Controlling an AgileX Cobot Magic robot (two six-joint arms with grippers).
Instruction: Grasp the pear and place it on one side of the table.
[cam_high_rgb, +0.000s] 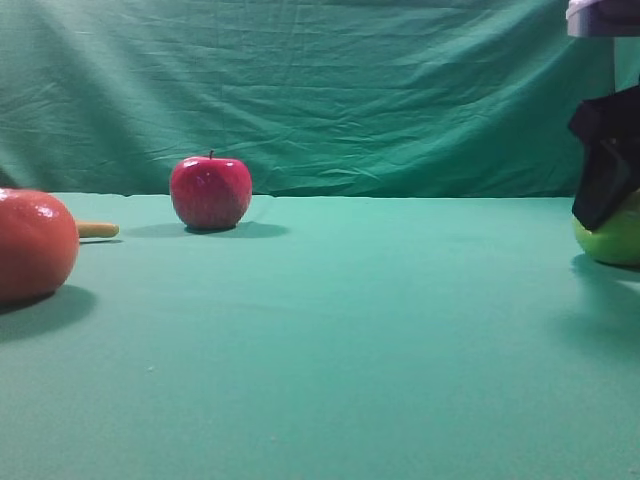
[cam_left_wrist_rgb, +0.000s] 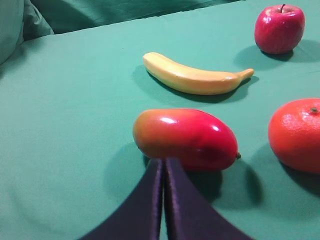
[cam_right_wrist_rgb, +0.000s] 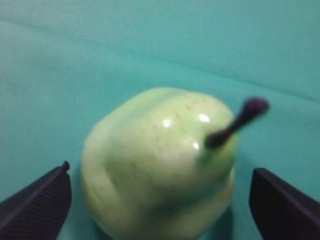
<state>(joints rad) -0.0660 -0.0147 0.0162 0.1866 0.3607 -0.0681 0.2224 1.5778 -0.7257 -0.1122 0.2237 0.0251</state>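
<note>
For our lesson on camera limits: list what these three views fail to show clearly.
- Pear: high view, top hidden by the right gripper, side cut by the edge.
- Banana: high view, mostly behind the orange.
- Pear's stem: right wrist view, blurred.
- Left gripper: left wrist view, only the fingertips show.

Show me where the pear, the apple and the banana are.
pear (cam_right_wrist_rgb: 155, 165): right wrist view, middle of its body.
apple (cam_high_rgb: 210, 192): exterior high view, its front.
banana (cam_left_wrist_rgb: 192, 77): left wrist view, its middle.
</note>
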